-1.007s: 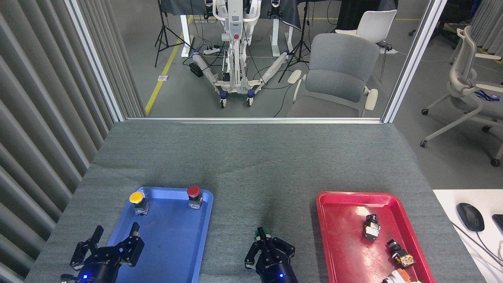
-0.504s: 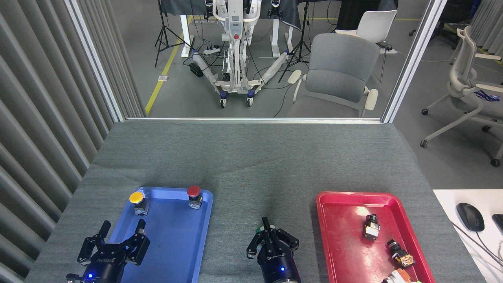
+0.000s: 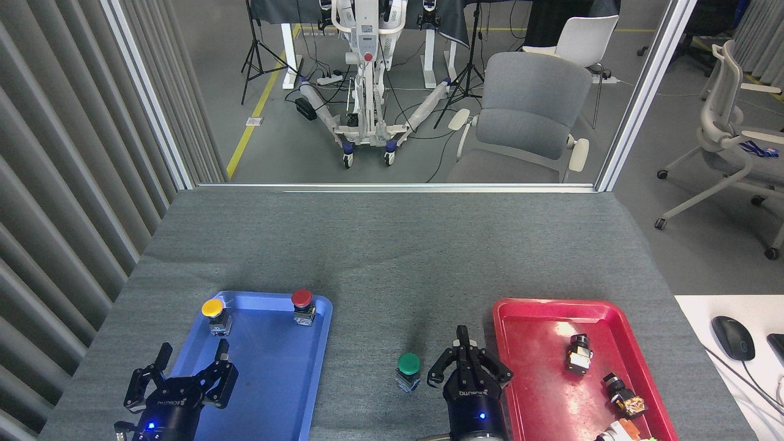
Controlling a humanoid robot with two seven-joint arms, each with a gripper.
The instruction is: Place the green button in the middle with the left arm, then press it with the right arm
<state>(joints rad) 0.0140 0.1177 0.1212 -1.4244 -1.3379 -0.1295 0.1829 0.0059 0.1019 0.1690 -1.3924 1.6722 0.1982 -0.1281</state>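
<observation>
Since the earlier frames, the right pincer [image 3: 463, 352] has shifted rightward off the green button [image 3: 408, 364], which now stands uncovered and upright on the middle [image 3: 380, 343] of the gray fabric table, between the blue tray [image 3: 318, 343] and the red tray [image 3: 508, 331]. That pincer sits just beside the button's right side, apart from it; its two fingers point forward, closed together, holding nothing. The left pincer [image 3: 191, 361] hovers over the blue tray's near-left edge, fingers spread wide, empty. A yellow button [image 3: 212, 308] and a red button [image 3: 301, 299] stand at the blue tray's far end. Small switch parts [image 3: 579, 354] lie in the red tray. Beyond the table's far edge: a gray chair [image 3: 527, 116], a wheeled white stand [image 3: 367, 73], cables across a gray floor.
</observation>
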